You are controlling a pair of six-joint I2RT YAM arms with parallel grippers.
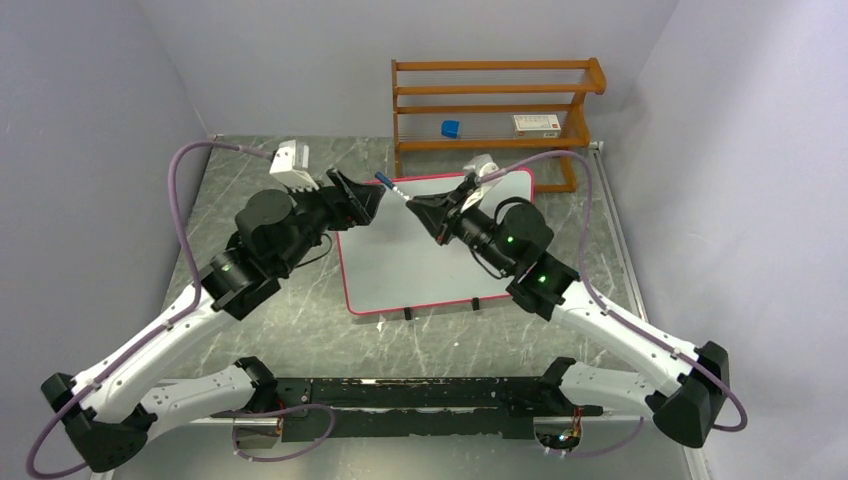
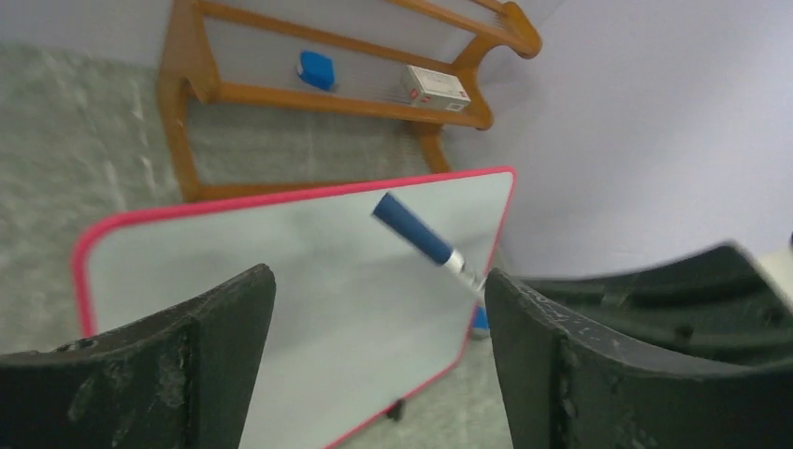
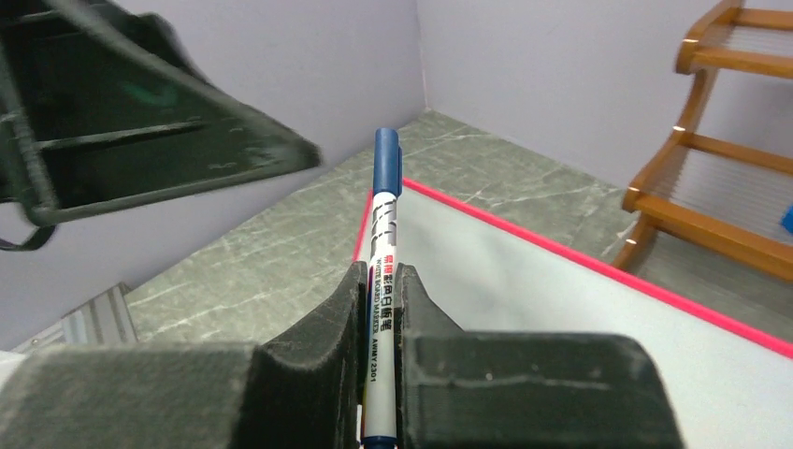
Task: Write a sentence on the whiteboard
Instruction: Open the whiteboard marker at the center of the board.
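We see the whiteboard lying flat on the grey marbled table, in the middle between the two arms and slightly turned, its red-pink rim running all round and its small black feet showing at the near edge. Behind it a wooden rack stands against the far wall, with a small blue object and a small white box on one of its shelves. The right gripper reaches in over the board's far edge with its fingers pressed together on a marker. In the right wrist view we see that gripper pinching the white barrel of the marker, whose blue cap is on and points away from the wrist, out past the board's far left corner. The left gripper hangs just beside that capped end, over the board's left edge. From the left wrist we see its two fingers spread wide, with nothing between them, while the marker slants above the whiteboard beyond them, touching neither finger. The part of the board's face that we can see is plain white
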